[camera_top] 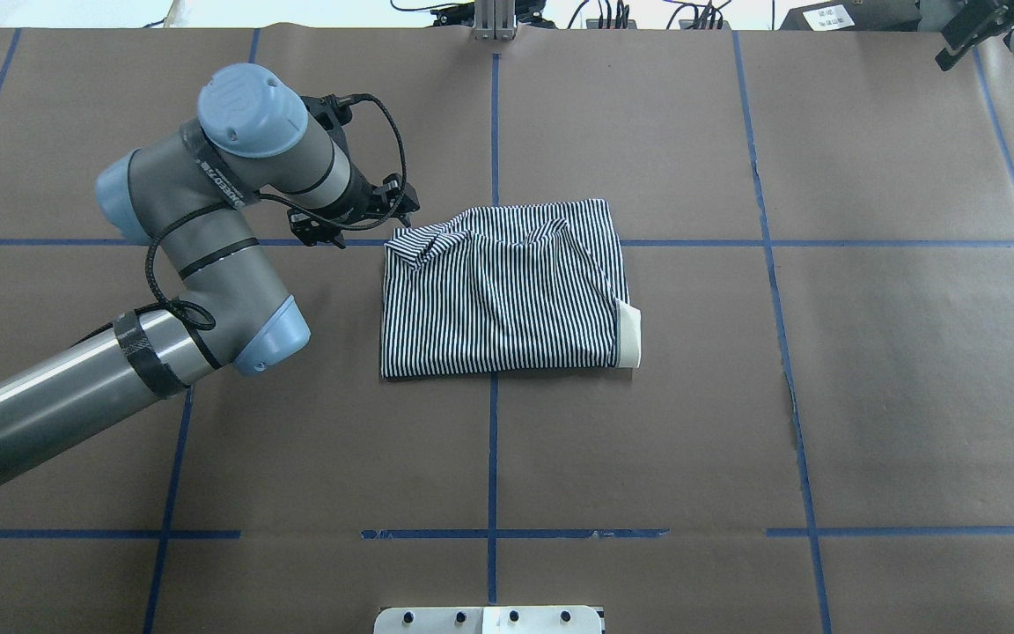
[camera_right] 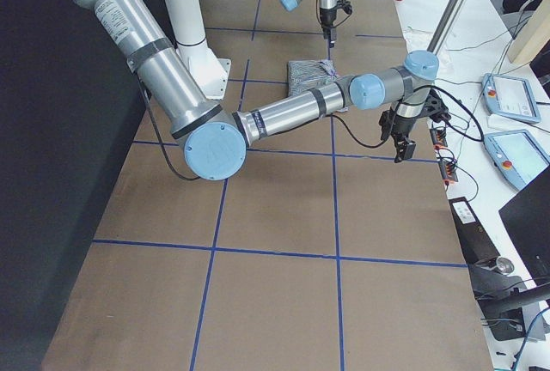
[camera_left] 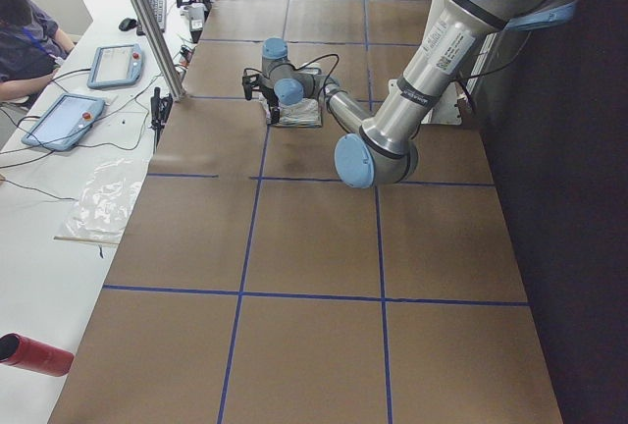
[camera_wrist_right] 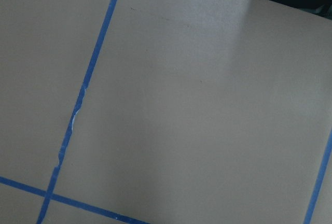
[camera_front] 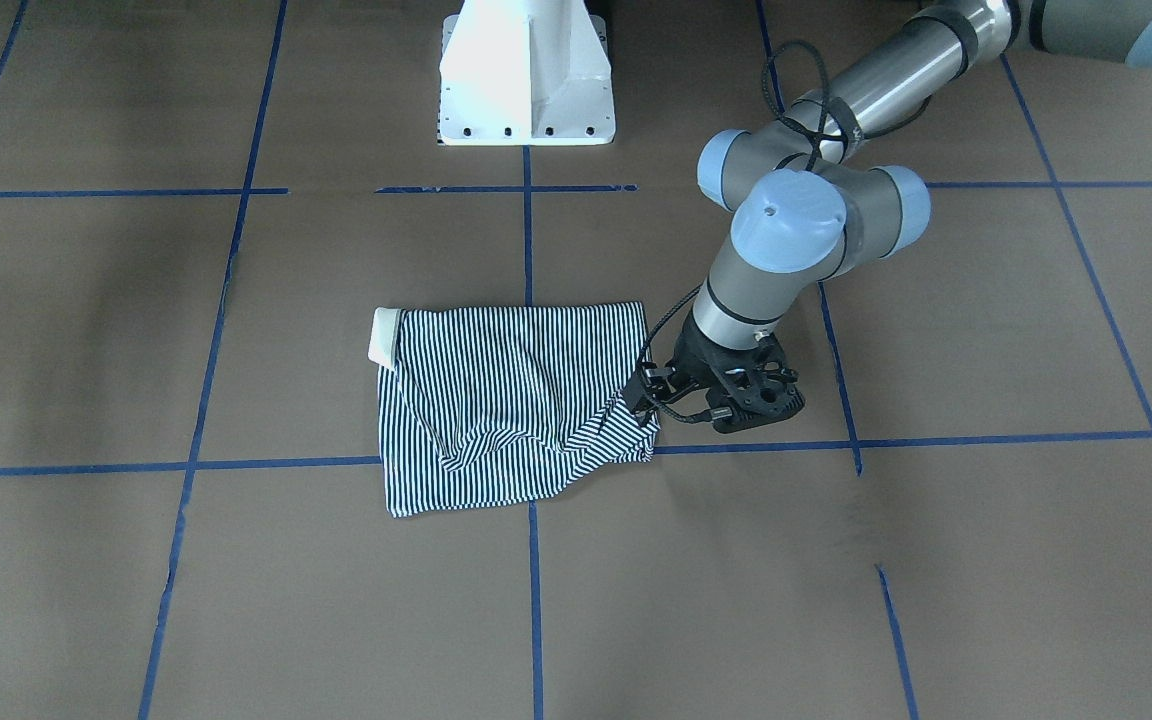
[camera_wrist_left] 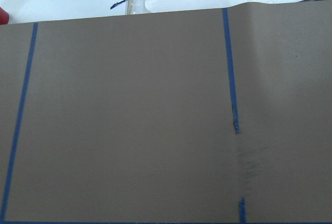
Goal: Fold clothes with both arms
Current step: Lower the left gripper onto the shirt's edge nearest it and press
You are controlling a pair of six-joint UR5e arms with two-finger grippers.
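Shirt (camera_top: 507,299) lies folded on the table (camera_top: 736,423), one corner rumpled; left gripper (camera_front: 736,405) hovers just beside it, right gripper (camera_top: 973,31) well away, both wide open. We judge that corner needs pinching low and laying flat.

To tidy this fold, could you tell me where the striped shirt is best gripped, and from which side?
I would grip the rumpled corner of the striped shirt, coming from the side where the left gripper is. That corner looks bunched and lifted off the table, so the jaws can likely pinch it; the other edges lie flat.
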